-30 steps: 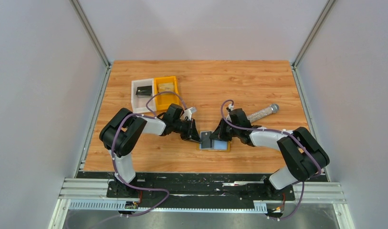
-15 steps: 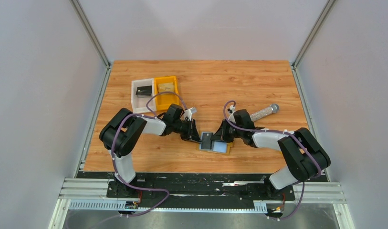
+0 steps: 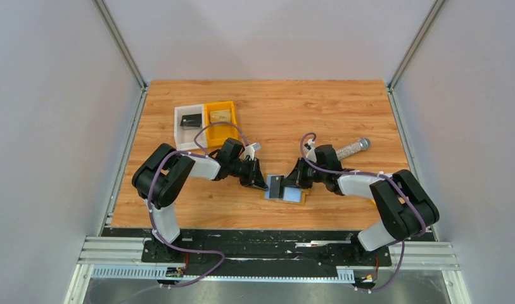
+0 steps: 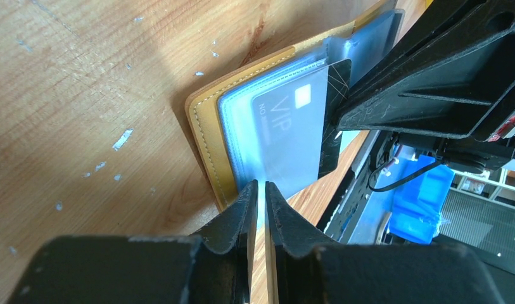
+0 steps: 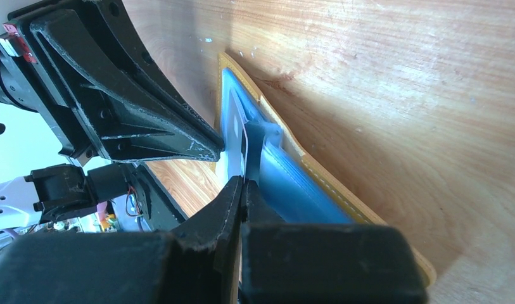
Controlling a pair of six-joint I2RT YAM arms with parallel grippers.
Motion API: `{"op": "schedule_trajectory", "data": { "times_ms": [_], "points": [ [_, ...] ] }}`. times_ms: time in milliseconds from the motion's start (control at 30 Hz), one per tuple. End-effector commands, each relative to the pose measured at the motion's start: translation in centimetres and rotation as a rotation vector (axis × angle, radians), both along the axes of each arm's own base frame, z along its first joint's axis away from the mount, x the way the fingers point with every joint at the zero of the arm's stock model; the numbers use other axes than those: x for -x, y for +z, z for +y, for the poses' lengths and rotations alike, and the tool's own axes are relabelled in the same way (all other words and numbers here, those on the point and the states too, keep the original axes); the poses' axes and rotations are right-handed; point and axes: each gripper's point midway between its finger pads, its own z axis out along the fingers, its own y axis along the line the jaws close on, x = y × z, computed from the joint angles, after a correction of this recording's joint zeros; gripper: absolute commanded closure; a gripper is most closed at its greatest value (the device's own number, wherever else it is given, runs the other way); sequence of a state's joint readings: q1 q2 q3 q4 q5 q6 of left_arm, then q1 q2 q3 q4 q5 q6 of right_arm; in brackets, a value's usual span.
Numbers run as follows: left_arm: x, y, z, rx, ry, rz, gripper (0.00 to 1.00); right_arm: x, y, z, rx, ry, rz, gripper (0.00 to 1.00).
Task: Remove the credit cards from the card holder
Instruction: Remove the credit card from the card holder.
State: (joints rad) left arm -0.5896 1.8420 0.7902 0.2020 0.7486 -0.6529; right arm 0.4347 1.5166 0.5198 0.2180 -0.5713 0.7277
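Observation:
The card holder [image 3: 294, 197] lies open on the table between both arms, mustard-tan [image 4: 206, 136] with light-blue panels [image 5: 291, 183]. A dark card [image 3: 275, 185] marked VIP [image 4: 286, 123] sits partly inside a clear sleeve, its black end [image 4: 335, 101] sticking out. My left gripper [image 3: 263, 183] is shut on the near edge of the holder's sleeve [image 4: 260, 188]. My right gripper [image 3: 295, 183] is shut on the card's thin edge [image 5: 243, 183], and its fingers [image 4: 425, 95] show in the left wrist view at the card's black end.
A white bin [image 3: 189, 125] with a black item and an orange bin [image 3: 220, 118] stand at the back left. A glittery cylinder [image 3: 347, 149] lies at the right behind my right arm.
My right gripper has drawn slightly to the right with the card, and more of the holder's light-blue left panel shows. The left arm has barely moved.

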Motion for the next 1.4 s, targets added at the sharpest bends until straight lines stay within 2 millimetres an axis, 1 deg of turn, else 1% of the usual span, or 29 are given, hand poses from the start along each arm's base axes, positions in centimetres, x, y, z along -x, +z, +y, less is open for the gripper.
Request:
{"op": "schedule_trajectory", "data": {
  "times_ms": [0, 533, 833, 933, 1033, 1133, 1200, 1233, 1267, 1300, 1333, 1367],
  "points": [
    [0.9, -3.2, 1.7, -0.132, 0.025, 0.025, 0.81, 0.5, 0.4, -0.2, -0.006, 0.037, -0.021, 1.0],
    [1.4, -2.3, 1.7, -0.122, 0.032, 0.024, 0.81, 0.7, 2.1, -2.2, 0.01, 0.02, -0.021, 1.0],
    [1.3, -0.3, 1.0, -0.075, 0.028, 0.004, 0.79, 0.9, 3.7, -3.5, 0.055, 0.008, -0.049, 1.0],
    [1.1, 0.9, 0.8, -0.057, 0.026, -0.014, 0.78, 0.7, 4.5, -3.6, 0.057, 0.007, -0.071, 1.0],
    [1.0, 2.6, 0.6, -0.04, 0.015, -0.038, 0.76, 0.9, 5.5, -3.3, 0.039, 0.04, -0.092, 1.0],
    [0.5, 4.9, 0.3, -0.012, 0.005, -0.08, 0.71, 1.2, 6.8, -2.6, 0.005, 0.117, -0.125, 1.0],
    [0.7, 6.2, 0.5, -0.015, -0.003, -0.091, 0.67, 1.5, 7.7, -2.3, -0.021, 0.154, -0.144, 1.0],
    [0.4, 7.4, 0.3, 0.0, -0.007, -0.121, 0.67, 1.7, 8.1, -2.1, -0.035, 0.176, -0.151, 1.0],
    [0.7, 7.9, 0.4, 0.002, -0.013, -0.12, 0.65, 2.0, 8.5, -1.8, -0.054, 0.2, -0.155, 1.0],
    [0.5, 9.1, 0.2, 0.022, -0.018, -0.144, 0.65, 2.4, 8.8, -1.6, -0.077, 0.229, -0.159, 1.0],
    [0.8, 9.6, 0.2, 0.032, -0.032, -0.144, 0.64, 3.0, 9.3, -1.3, -0.106, 0.267, -0.164, 1.0],
    [0.8, 10.7, 0.0, 0.051, -0.039, -0.161, 0.64, 3.5, 9.8, -1.1, -0.134, 0.307, -0.177, 1.0]
  ]
}}
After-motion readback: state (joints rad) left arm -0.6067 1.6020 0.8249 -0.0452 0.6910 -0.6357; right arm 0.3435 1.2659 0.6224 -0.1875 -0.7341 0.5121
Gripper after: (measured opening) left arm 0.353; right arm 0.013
